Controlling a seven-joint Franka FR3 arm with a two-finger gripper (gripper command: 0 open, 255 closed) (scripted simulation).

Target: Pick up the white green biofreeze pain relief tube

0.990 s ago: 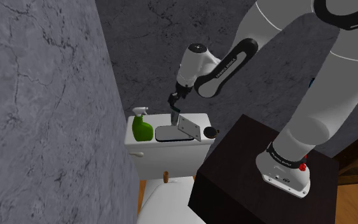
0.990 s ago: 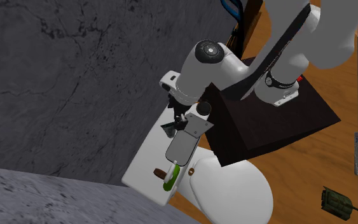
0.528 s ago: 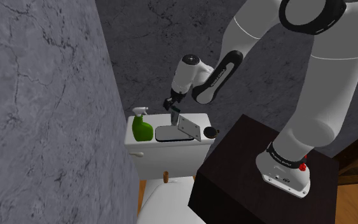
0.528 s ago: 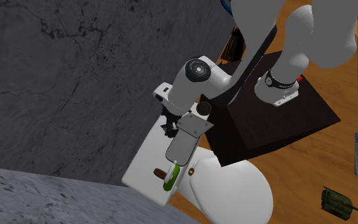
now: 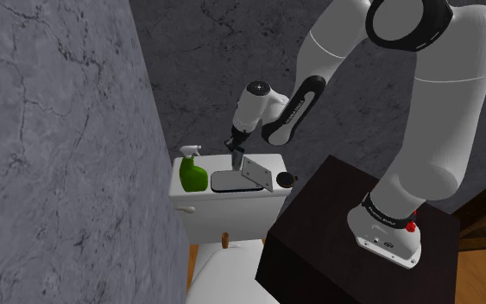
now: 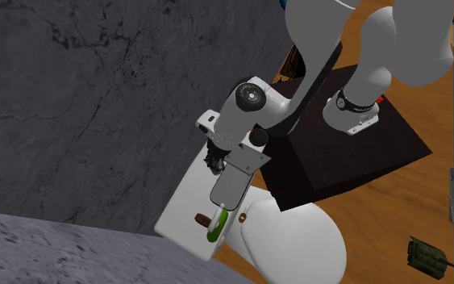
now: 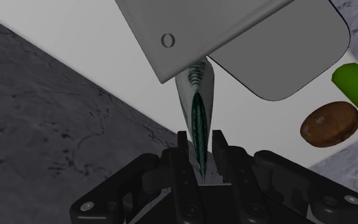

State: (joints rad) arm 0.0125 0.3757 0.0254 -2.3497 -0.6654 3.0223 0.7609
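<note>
Tube (image 7: pixel 198 108): white-green, on toilet tank (image 5: pixel 224 205), far end under tilted grey plate (image 7: pixel 190 32), crimped end between fingers (image 7: pixel 182 149).
Gripper (image 7: pixel 200 153): low over tank; fingers parted, flanking tube closely, slim gap showing.
Nearby: green bottle (image 5: pixel 193 175), brown disc (image 7: pixel 330 124).

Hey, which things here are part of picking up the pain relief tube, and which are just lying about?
In the job: white-green tube, claw.
Lying about: green spray bottle, grey tray, grey panel, brown round piece.
</note>
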